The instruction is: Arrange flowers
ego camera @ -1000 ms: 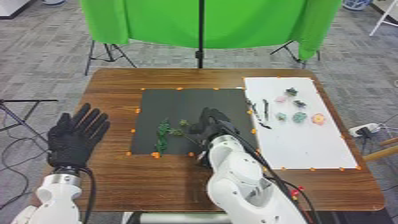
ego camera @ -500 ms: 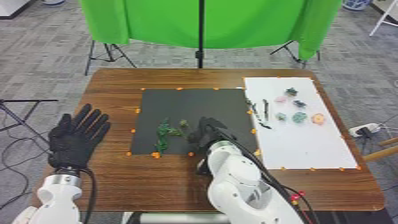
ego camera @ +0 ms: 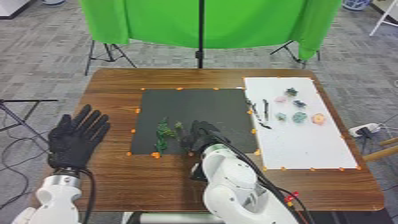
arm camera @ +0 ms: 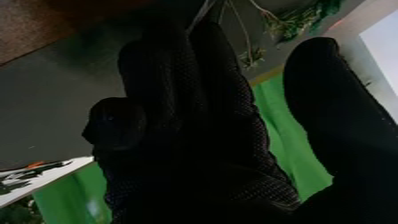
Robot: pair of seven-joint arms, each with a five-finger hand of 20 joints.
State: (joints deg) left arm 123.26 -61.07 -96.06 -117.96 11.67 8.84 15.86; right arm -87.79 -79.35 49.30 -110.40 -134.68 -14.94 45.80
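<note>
Right hand in black fabric glove (ego camera: 202,132): fingers (arm camera: 209,75) extended, lying close together, thumb (arm camera: 329,95) apart. Thin, pale stems (arm camera: 202,13) at the fingertips; whether gripped, cannot tell. Beside the fingers, leafy dark-green sprigs (ego camera: 163,132) on a flat black mat (ego camera: 200,100). Farther out, opposite side: slender dark twigs (ego camera: 266,110), peach-orange flower (ego camera: 318,119) on white board (ego camera: 311,150). Step, probably: placing greenery. Next wants the stems settled among the sprigs, leaves uncrushed.
</note>
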